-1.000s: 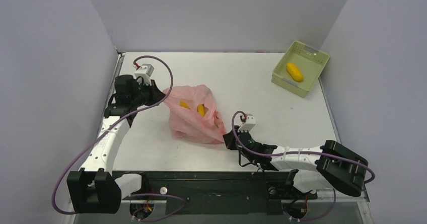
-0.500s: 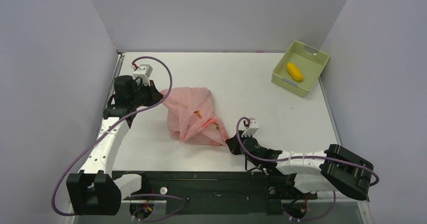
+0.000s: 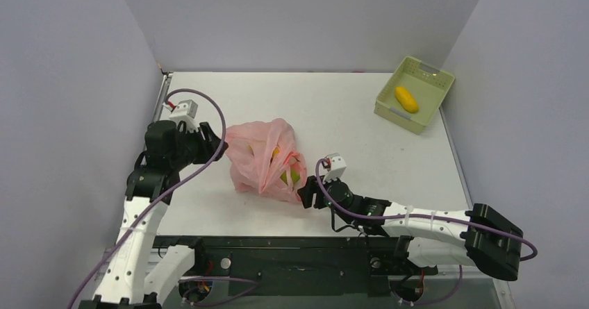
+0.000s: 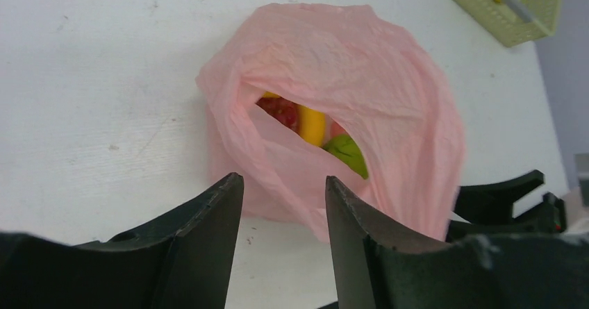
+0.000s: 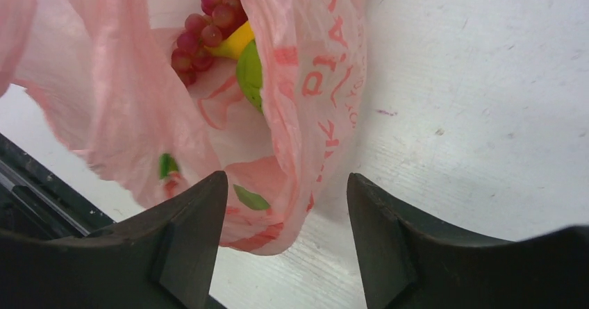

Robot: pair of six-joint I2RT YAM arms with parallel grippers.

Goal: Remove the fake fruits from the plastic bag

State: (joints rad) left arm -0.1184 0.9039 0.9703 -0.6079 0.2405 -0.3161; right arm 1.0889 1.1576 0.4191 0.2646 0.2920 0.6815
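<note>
The left gripper (image 4: 283, 180) stands with its fingers apart and nothing between them, so it grips nothing. The plastic bag (image 4: 361, 66) lies slumped on the table (image 3: 347, 114) just ahead of its tips, with the bag's mouth turned toward this gripper. Through that opening, straight ahead and a little to the right, show a banana (image 4: 312, 125), a green fruit (image 4: 347, 153) and a red fruit (image 4: 281, 111). The bag sags there because no jaw is pinching it. The thin film has settled round the fruit, which probably keeps the mouth from falling flat. The right gripper (image 5: 286, 177) is also spread and clamps nothing. A loose lower fold of the bag hangs into the gap between its fingers without being squeezed, and just beyond the tips, up and to the left, sits the grape bunch (image 5: 201, 28) against the banana and the green fruit. The two grippers flank the bag from opposite ends, which looks like a stance for re-gripping it: one could hold the film while the other reaches in. One yellow-orange oval (image 3: 406, 99) already lies in the basket (image 3: 399, 118), well away to the right gripper's far side. Most of the fruit remains inside, so the emptying seems barely under way.
</note>
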